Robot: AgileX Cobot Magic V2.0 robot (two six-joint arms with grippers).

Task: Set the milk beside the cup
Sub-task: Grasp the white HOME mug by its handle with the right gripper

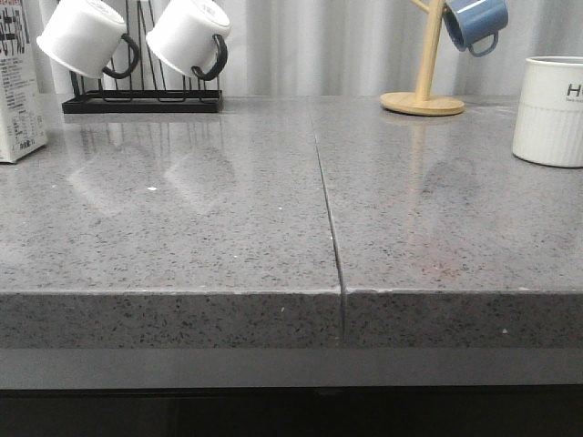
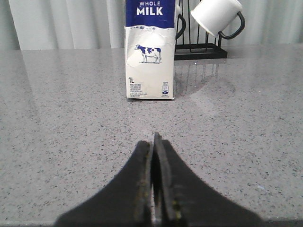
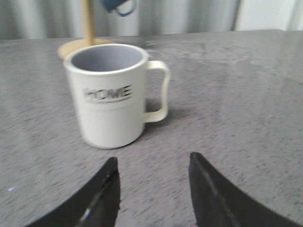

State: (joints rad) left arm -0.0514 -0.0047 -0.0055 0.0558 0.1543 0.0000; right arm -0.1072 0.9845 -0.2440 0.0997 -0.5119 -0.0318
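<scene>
The milk (image 1: 16,86) is a tall white carton standing upright at the far left of the grey counter, cut off by the front view's edge. In the left wrist view the milk (image 2: 149,52) shows its blue "WHOLE MILK" top and cow picture, well ahead of my left gripper (image 2: 155,138), which is shut and empty. The cup (image 1: 550,111), cream-white and ribbed, stands at the far right. In the right wrist view the cup (image 3: 111,97) reads "HOME", and my right gripper (image 3: 152,161) is open just short of it, holding nothing. Neither gripper shows in the front view.
A black rack (image 1: 141,98) with two small white black-handled mugs (image 1: 86,36) stands at the back left, just behind the milk. A wooden mug tree (image 1: 424,91) holding a blue mug (image 1: 475,22) stands at the back right. A seam (image 1: 328,209) splits the counter.
</scene>
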